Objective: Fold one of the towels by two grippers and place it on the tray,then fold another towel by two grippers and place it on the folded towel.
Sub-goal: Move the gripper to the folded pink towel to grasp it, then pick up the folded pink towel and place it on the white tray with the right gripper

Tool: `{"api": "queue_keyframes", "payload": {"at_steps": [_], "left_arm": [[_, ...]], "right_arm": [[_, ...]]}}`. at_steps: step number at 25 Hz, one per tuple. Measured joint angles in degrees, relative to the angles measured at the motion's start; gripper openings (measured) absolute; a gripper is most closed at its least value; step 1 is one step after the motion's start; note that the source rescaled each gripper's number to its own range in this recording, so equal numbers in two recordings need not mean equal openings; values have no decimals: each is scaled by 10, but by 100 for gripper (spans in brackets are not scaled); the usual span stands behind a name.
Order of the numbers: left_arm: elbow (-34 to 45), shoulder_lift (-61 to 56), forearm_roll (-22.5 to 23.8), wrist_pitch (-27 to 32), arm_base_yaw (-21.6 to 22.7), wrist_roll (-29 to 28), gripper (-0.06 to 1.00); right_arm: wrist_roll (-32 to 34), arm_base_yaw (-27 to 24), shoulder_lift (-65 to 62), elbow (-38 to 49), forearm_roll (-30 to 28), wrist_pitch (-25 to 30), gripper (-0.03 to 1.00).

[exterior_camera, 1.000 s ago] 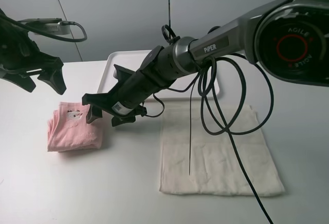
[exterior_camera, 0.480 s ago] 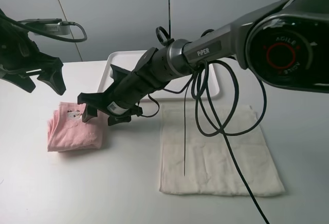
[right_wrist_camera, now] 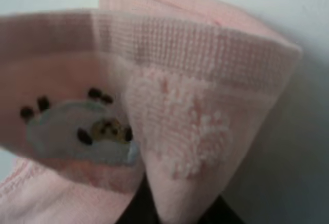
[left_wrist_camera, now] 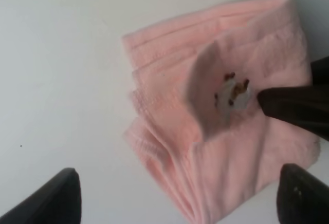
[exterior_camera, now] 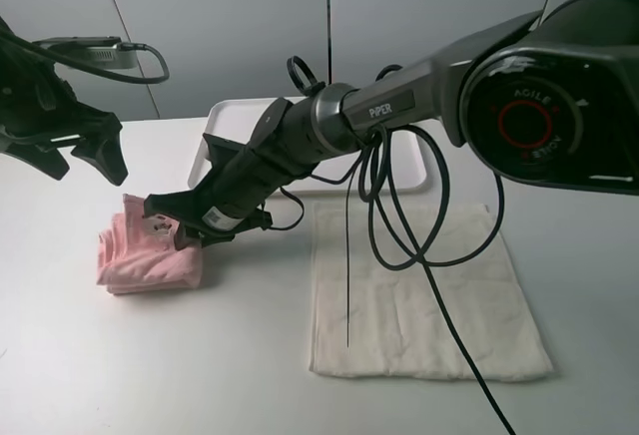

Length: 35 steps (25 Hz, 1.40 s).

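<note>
A folded pink towel (exterior_camera: 150, 260) with a small cartoon patch lies at the left of the table. My right gripper (exterior_camera: 175, 223) reaches across the middle to its right edge, jaws nearly closed, with the raised top layers between them. In the right wrist view the pink towel (right_wrist_camera: 195, 80) fills the frame, pinched between two dark fingertips (right_wrist_camera: 169, 211). My left gripper (exterior_camera: 85, 151) hangs open above and left of the towel. In the left wrist view the pink towel (left_wrist_camera: 205, 131) lies below my open left gripper (left_wrist_camera: 180, 203). A cream towel (exterior_camera: 419, 295) lies flat at the right. A white tray (exterior_camera: 232, 116) stands behind.
The right arm and its looping black cables (exterior_camera: 399, 216) stretch over the tray and the cream towel's left side. Bare table shows in front of both towels. A grey wall panel stands behind the table.
My right gripper has moved left and down onto the pink towel's right edge, lifting its top layers and nudging the towel. The left gripper has not moved.
</note>
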Motion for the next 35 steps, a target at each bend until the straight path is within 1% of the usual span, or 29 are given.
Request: {"api": "queue_keyframes", "payload": {"at_steps": [5, 10, 15, 18, 21, 25, 32, 35], "left_arm": [[0, 0, -1, 0, 0, 0, 98], [0, 0, -17, 0, 0, 0, 98], [0, 0, -26, 4, 0, 0, 98], [0, 0, -26, 10, 0, 2, 98], [0, 0, -26, 12, 0, 2, 98], [0, 0, -26, 12, 0, 2, 98], [0, 0, -26, 12, 0, 2, 98], [0, 0, -28, 12, 0, 3, 98]], "right_arm": [[1, 6, 0, -2, 2, -1, 7], [0, 6, -7, -6, 3, 2, 7], [-3, -4, -18, -49, 3, 38, 7], [-3, -23, -19, -77, 1, 57, 7], [-3, -45, -19, -92, -6, 62, 7], [-3, -84, -19, -93, -35, 68, 7], [-3, -167, -19, -93, -50, 73, 7], [-3, -210, -19, -93, -78, 68, 7]]}}
